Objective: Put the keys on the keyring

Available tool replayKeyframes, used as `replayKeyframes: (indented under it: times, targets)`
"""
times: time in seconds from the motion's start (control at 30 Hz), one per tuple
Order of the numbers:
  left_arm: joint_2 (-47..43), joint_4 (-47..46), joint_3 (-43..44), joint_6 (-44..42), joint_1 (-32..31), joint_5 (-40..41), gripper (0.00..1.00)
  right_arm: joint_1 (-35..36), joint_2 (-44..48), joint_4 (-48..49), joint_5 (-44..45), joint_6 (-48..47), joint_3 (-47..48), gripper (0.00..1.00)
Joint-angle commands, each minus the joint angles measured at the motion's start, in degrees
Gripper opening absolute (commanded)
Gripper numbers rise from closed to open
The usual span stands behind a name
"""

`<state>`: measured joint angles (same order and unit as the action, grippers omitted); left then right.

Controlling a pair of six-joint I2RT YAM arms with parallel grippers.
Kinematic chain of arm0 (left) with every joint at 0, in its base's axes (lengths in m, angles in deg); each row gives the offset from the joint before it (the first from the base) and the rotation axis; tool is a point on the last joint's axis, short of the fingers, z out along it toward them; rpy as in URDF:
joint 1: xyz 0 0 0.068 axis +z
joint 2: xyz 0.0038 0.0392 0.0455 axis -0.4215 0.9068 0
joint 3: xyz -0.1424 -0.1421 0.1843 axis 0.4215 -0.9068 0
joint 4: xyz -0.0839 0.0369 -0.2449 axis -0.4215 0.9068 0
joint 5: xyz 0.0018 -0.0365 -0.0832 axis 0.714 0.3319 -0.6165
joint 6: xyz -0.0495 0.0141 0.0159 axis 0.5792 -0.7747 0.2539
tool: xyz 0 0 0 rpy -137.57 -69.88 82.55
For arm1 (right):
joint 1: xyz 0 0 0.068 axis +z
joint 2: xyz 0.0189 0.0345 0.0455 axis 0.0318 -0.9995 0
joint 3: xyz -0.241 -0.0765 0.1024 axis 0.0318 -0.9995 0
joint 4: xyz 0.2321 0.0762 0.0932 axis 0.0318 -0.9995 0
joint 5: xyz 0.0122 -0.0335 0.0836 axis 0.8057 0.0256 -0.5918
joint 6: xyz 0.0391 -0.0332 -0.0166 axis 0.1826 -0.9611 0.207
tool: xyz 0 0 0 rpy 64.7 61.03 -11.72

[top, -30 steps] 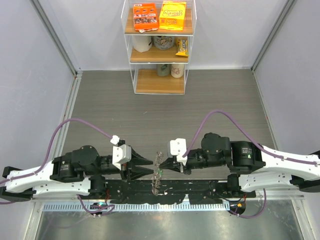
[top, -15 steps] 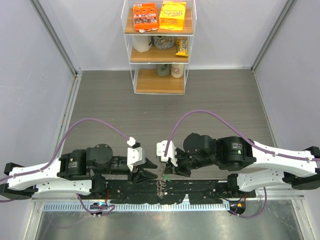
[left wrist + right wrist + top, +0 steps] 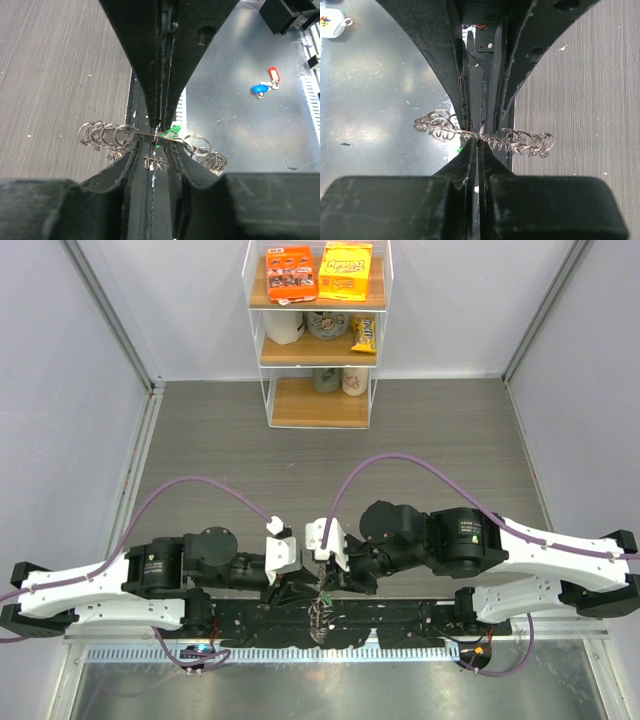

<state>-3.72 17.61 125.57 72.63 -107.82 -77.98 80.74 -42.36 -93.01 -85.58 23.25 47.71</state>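
Note:
The keyring (image 3: 107,135) is a silvery wire hoop strung with many small metal loops. Seen edge-on, it hangs between my two grippers over the table's near edge (image 3: 318,612). My right gripper (image 3: 479,140) is shut, pinching the hoop's wire (image 3: 525,137) at its middle. A key with a bright green head (image 3: 172,131) sits right beside those fingertips, a green sliver (image 3: 460,148) in the right wrist view. My left gripper (image 3: 154,142) faces it tip to tip. Its jaws stand a little apart, the wire lies across their tips, and some loops sit in the gap.
A blue tag (image 3: 259,90) and a red tag (image 3: 273,75) lie on the shiny metal sheet below the table edge. A white tag (image 3: 334,26) lies there too. A black rail (image 3: 400,620) runs along the near edge. A white-framed shelf unit (image 3: 318,330) with snacks stands at the back.
Both arms have swung inward, the left to the right and the right to the left. The grippers now meet tip to tip at the keyring. The left jaws have narrowed.

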Motion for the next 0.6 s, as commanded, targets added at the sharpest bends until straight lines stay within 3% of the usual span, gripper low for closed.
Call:
replayKeyframes:
  times: [0.0,0.23,0.4,0.57]
  targets:
    - [-0.22,-0.96,2.11,-1.13,-0.25,-1.21,0.28,0.40,-0.55,2.48,-1.41,0.65,3.55,0.06]
    - [1.02,-0.43,2.46,-1.66,-0.17,-1.21,0.17,0.40,-1.43,2.48,-1.76,0.48,4.34,0.06]
    - [2.33,0.18,2.81,-2.01,-0.25,-1.30,0.00,0.41,-1.61,2.49,-2.11,0.30,4.86,0.06]
    - [3.83,0.36,3.43,-2.36,-0.25,-0.51,0.00,0.41,-1.96,2.83,-3.07,0.22,4.87,0.06]
